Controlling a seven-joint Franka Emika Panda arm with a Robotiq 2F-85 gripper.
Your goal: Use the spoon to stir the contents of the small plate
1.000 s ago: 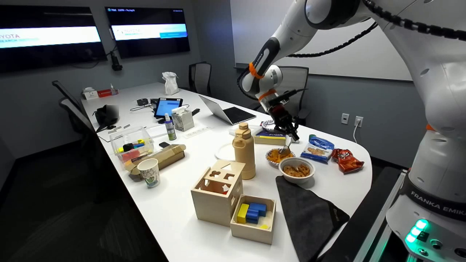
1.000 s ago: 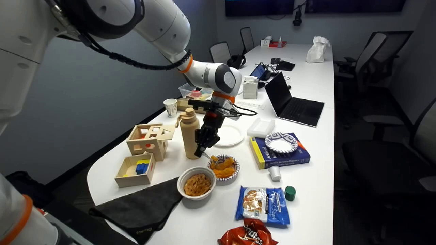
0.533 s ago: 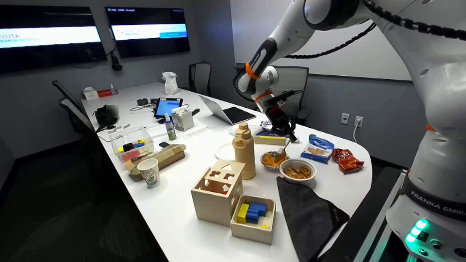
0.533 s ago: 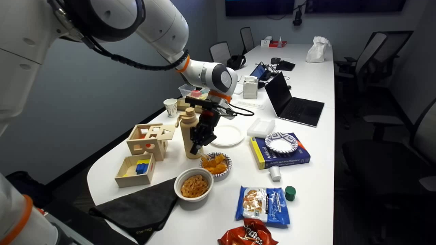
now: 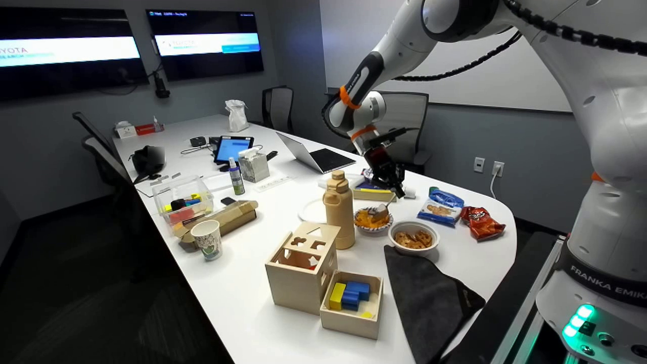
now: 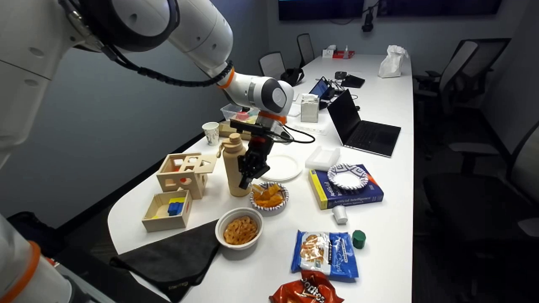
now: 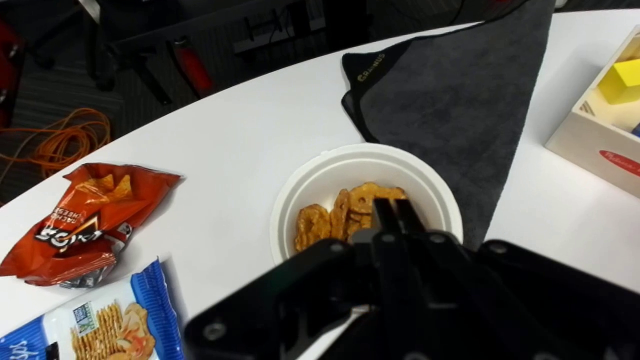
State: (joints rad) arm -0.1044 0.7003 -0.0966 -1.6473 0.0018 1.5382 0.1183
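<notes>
Arm arches high over the desk, and the black tool slants downward, clenched on the spoon by its handle! Spoon's head is right down in the orange food on the small plate, just beside the white bowl.

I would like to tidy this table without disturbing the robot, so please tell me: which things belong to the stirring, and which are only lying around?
In the job: spoon, fingers holding it, small plate, orange food on it.

Seemingly just lying about: white bowl, red snack packet, blue snack packet, dark cloth, tan bottle, patterned dish, book, laptop.
</notes>
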